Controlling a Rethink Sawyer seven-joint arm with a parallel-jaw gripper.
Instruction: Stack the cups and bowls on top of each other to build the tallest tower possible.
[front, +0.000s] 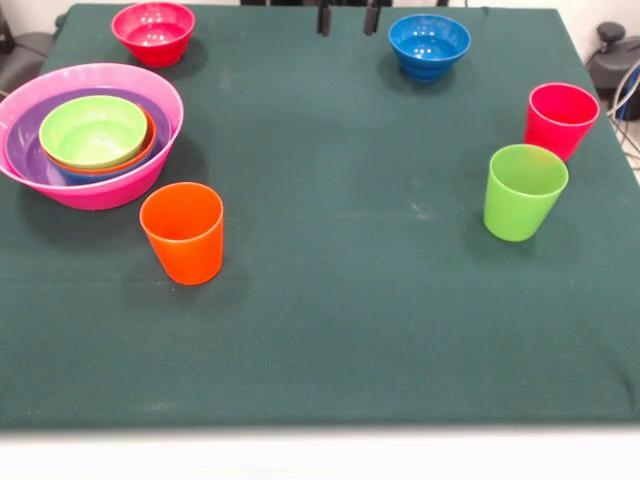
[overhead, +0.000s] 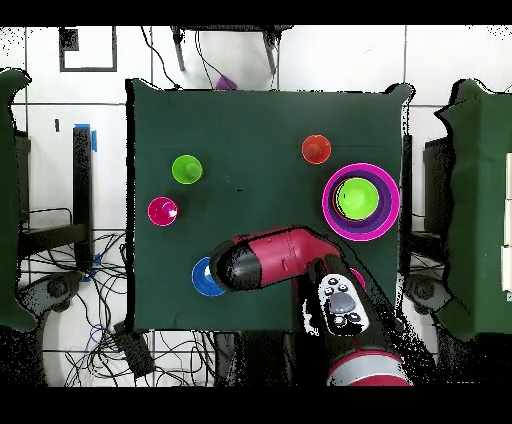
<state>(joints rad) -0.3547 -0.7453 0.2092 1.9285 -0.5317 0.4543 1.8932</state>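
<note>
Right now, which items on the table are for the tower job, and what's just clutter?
Job items:
- nested stack: pink, purple, orange, green bowls, a blue rim showing under the orange
- red bowl
- blue bowl
- orange cup
- green cup
- red cup
- claw, tips only at the far edge

Clutter:
- cables on the floor, off the table

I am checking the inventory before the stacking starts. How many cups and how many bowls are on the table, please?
Cups: 3 (orange cup, lime green cup, red-pink cup)
Bowls: 7 (nested stack of 5, red-pink bowl, dark blue bowl)
Total: 10
</note>
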